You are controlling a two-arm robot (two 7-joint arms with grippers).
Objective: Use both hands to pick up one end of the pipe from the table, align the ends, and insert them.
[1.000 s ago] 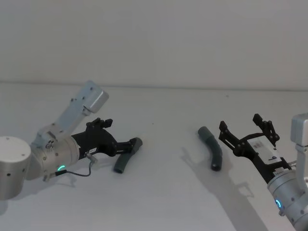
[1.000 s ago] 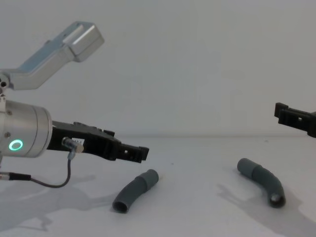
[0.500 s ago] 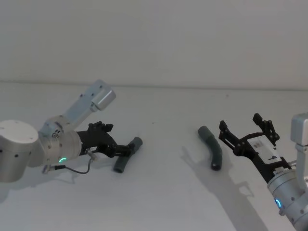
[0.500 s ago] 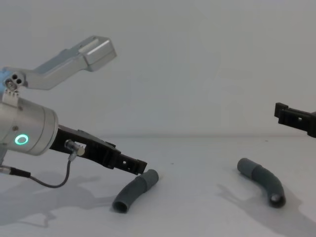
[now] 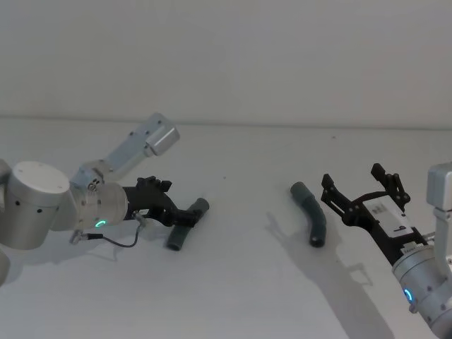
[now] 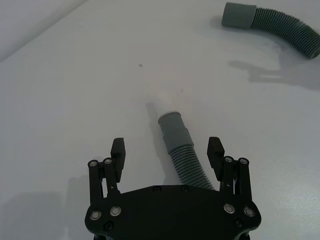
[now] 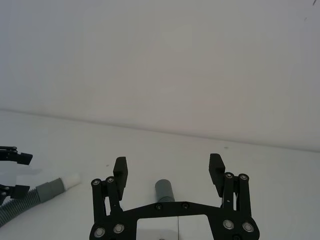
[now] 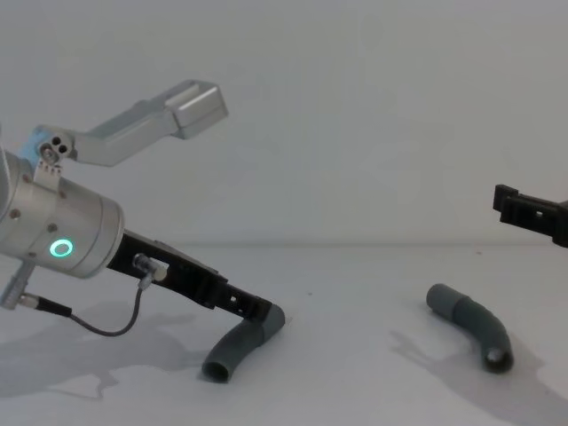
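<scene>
Head view: you have open bench (image 5: 233, 289) all round both pieces, and its far edge runs well behind them. The left pipe piece (image 5: 175, 240) lies flat at the left. The right pipe piece (image 5: 315, 222) lies well apart at the right. Your left tool (image 5: 183, 217) is down at the left piece's upper half. Your right tool (image 5: 352, 178) hangs just beside the right piece, fingers spread wide, holding nothing.

Left wrist view: the left tool (image 6: 166, 146) is spread wide, with a gap between each finger (image 6: 118, 150) and the ribbed part of the left pipe piece (image 6: 187, 162). Its smooth collar (image 6: 171, 125) lies beyond the fingertips.

Right wrist view: the right tool (image 7: 169, 167) is wide apart and empty, and the right pipe piece (image 7: 164, 190) shows between its fingers.

Chest view: the left tool (image 8: 253, 311) slants down to the left pipe piece (image 8: 229, 351) near the collar; it may be touching, but this angle won't settle it. The right tool (image 8: 531, 213) sits high at the right edge, clear above the right pipe piece (image 8: 475, 324).
</scene>
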